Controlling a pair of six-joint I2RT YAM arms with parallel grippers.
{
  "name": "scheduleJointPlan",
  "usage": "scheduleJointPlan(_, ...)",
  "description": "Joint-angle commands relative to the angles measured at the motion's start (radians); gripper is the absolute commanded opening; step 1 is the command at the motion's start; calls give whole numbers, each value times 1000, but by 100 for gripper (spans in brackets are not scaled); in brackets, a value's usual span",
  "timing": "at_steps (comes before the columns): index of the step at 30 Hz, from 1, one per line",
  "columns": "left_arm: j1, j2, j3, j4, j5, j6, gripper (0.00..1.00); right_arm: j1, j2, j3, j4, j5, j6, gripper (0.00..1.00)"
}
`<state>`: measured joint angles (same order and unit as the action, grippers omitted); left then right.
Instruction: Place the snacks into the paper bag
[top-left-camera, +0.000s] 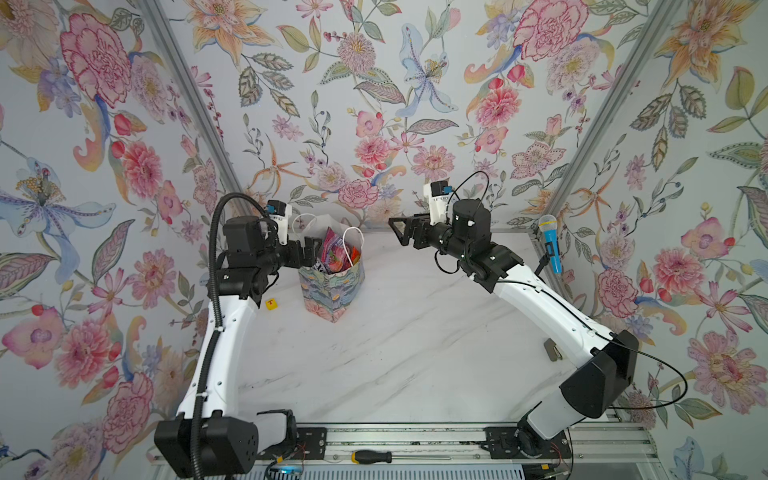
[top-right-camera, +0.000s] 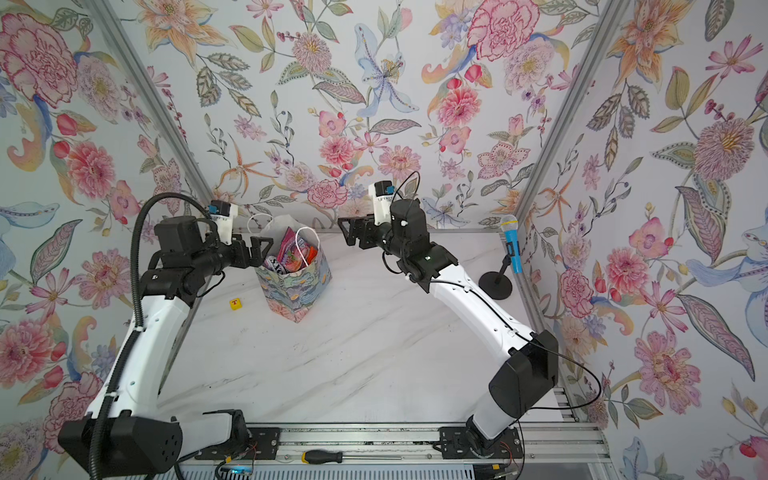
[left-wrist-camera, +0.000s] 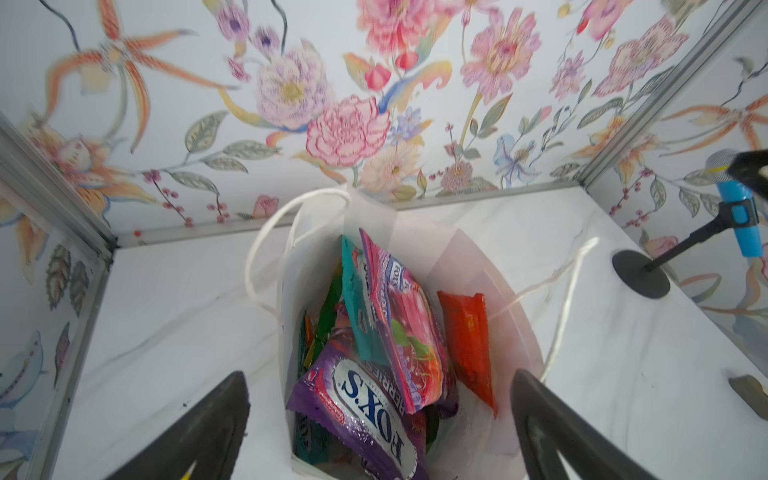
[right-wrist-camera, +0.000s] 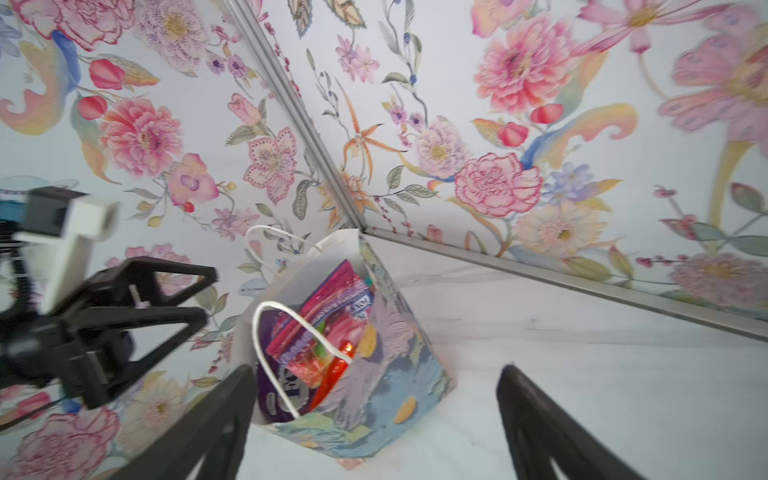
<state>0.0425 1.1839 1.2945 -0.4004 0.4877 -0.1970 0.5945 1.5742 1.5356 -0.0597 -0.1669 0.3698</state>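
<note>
The paper bag (top-left-camera: 332, 291) (top-right-camera: 297, 293) stands upright at the back left of the table, its white inside (left-wrist-camera: 457, 266) and painted outside (right-wrist-camera: 386, 374) both showing. The snacks (top-left-camera: 337, 253) (top-right-camera: 291, 255) fill it: a purple FOX'S pouch (left-wrist-camera: 365, 399), pink and teal pouches (right-wrist-camera: 328, 316), and an orange-red packet (left-wrist-camera: 469, 340). My left gripper (top-left-camera: 308, 249) (top-right-camera: 259, 249) (left-wrist-camera: 378, 374) hovers open at the bag's left rim, holding nothing. My right gripper (top-left-camera: 395, 228) (top-right-camera: 345, 228) (right-wrist-camera: 376, 370) hangs open and empty in the air to the right of the bag.
A blue toy microphone (top-left-camera: 550, 243) (top-right-camera: 511, 245) on a black stand is at the back right corner. A small yellow cube (top-left-camera: 271, 304) (top-right-camera: 235, 304) lies left of the bag. A tan block (top-left-camera: 552, 349) sits by the right wall. A screwdriver (top-left-camera: 372, 456) rests on the front rail.
</note>
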Motion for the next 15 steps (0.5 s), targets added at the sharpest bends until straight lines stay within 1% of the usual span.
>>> scheduleJointPlan(1, 11, -177, -171, 346, -54, -80, 99, -59, -86, -151, 49, 103, -18, 99)
scheduleJointPlan(3, 11, -294, -334, 521, -102, -105, 99, -96, -145, -266, 55, 161, -45, 99)
scheduleJointPlan(6, 10, -477, -594, 784, -215, -154, 99, -147, -242, -452, 108, 222, -101, 99)
scheduleJointPlan(8, 10, -551, -729, 898, -298, -175, 99, -171, -308, -574, 163, 290, -143, 99)
scheduleJointPlan(9, 9, -571, -775, 921, -338, -183, 99, -181, -341, -638, 200, 320, -167, 99)
scheduleJointPlan(11, 9, -571, -821, 912, -378, -184, 99, -207, -391, -753, 285, 360, -232, 99)
scheduleJointPlan(13, 10, -537, -840, 886, -395, -175, 99, -229, -426, -873, 392, 386, -330, 99)
scheduleJointPlan(15, 9, -503, -864, 883, -427, -180, 99, -249, -444, -972, 499, 406, -384, 99)
